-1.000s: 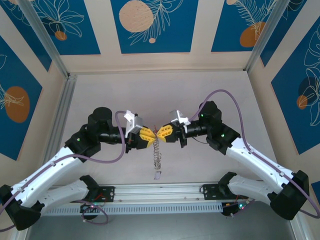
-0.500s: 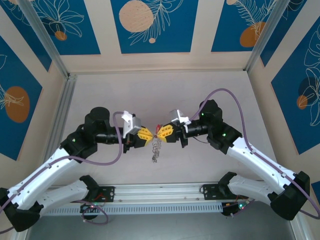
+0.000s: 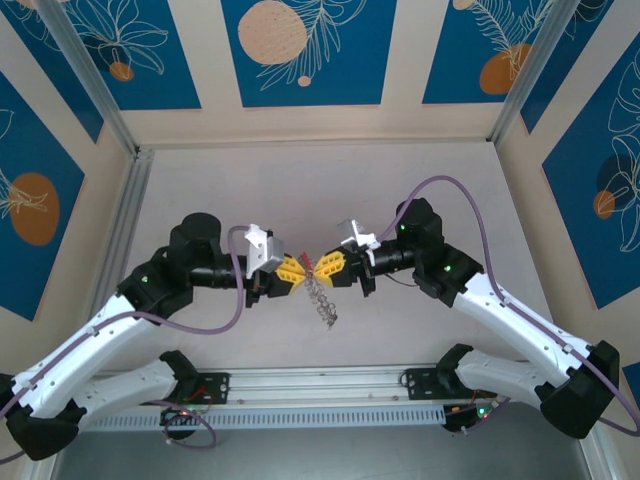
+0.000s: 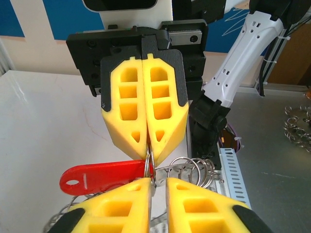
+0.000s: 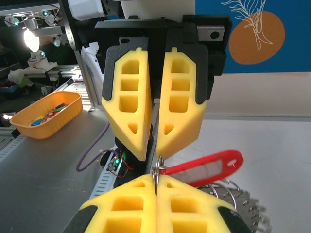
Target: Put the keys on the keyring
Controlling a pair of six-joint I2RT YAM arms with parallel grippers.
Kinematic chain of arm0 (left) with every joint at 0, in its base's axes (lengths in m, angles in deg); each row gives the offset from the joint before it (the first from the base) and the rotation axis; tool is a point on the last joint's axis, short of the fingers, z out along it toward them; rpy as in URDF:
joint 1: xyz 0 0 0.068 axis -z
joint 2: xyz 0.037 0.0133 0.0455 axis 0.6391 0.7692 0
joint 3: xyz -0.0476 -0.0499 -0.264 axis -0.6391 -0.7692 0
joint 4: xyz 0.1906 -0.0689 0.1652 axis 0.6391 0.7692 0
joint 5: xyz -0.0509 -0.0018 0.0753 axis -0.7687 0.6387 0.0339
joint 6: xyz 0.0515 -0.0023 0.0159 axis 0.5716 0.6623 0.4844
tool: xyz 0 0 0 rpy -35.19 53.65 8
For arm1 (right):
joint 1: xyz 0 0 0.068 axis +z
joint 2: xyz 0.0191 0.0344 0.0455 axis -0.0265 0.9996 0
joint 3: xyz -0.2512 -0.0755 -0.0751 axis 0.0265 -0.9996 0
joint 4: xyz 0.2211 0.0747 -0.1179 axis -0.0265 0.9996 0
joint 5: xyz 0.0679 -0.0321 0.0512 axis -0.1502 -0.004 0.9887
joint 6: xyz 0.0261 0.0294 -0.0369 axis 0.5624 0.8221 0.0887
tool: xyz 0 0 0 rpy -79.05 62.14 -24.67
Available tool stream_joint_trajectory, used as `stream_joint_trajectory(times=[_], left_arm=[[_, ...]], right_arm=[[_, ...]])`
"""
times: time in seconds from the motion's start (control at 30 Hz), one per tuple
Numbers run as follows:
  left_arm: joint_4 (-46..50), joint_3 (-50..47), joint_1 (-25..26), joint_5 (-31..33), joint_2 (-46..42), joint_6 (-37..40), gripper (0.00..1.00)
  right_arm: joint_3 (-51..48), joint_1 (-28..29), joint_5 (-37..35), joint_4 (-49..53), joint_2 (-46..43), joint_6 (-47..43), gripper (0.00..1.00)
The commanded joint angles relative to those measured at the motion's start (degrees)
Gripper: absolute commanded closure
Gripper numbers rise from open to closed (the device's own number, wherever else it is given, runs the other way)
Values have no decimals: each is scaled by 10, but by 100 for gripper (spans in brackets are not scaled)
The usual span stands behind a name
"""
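Observation:
My two grippers meet tip to tip above the table's middle. The right gripper [image 3: 320,267] [image 5: 156,178] is shut on a small split ring [image 5: 158,166] that carries the red key [image 5: 209,167] [image 4: 104,175] [image 3: 306,258], a flat oval tag sticking out sideways. The left gripper [image 3: 303,272] [image 4: 158,180] faces it with its jaws a narrow gap apart and nothing pinched between them. The keyring [image 3: 322,298] hangs below the tips. Its silver loops [image 4: 197,170] [image 5: 238,204] fan out beside the fingers.
The pale table [image 3: 250,180] stretches behind the grippers. An aluminium rail [image 3: 320,385] runs along the near edge between the arm bases. An orange tray [image 5: 46,114] sits off the table. Loose silver rings [image 4: 296,127] lie on the grey bench.
The left gripper has stayed nearly in place beside the right one. The keyring, hanging straight down a second ago, has swung up and to the right and looks shorter.

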Motion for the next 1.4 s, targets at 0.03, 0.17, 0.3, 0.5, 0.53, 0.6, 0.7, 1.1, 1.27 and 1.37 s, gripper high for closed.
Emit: stream_joint_trajectory(times=[0.03, 0.17, 0.3, 0.5, 0.53, 0.6, 0.7, 1.1, 1.27, 1.37], left_arm=[[2, 25, 9, 2, 5, 17, 84], [0, 28, 12, 2, 10, 18, 84], [2, 30, 15, 5, 14, 20, 85], [14, 39, 22, 12, 24, 28, 86], [16, 41, 25, 13, 25, 30, 87], [19, 43, 27, 16, 28, 33, 87], [24, 46, 30, 20, 31, 37, 90], [85, 71, 32, 59, 13, 67, 81], [113, 88, 32, 59, 14, 81, 80], [116, 93, 32, 59, 16, 84, 80]], right_arm=[[25, 6, 16, 3, 0, -11, 100], [27, 7, 18, 7, 0, -13, 100], [28, 8, 19, 7, 0, -12, 100], [30, 10, 22, 5, 2, -12, 100], [29, 10, 22, 5, 1, -12, 100], [30, 9, 21, 6, 2, -12, 100], [31, 10, 21, 6, -1, -12, 100], [35, 9, 26, 17, -3, -13, 100], [36, 10, 29, 18, -2, -13, 100], [38, 9, 32, 21, 0, -14, 100]])
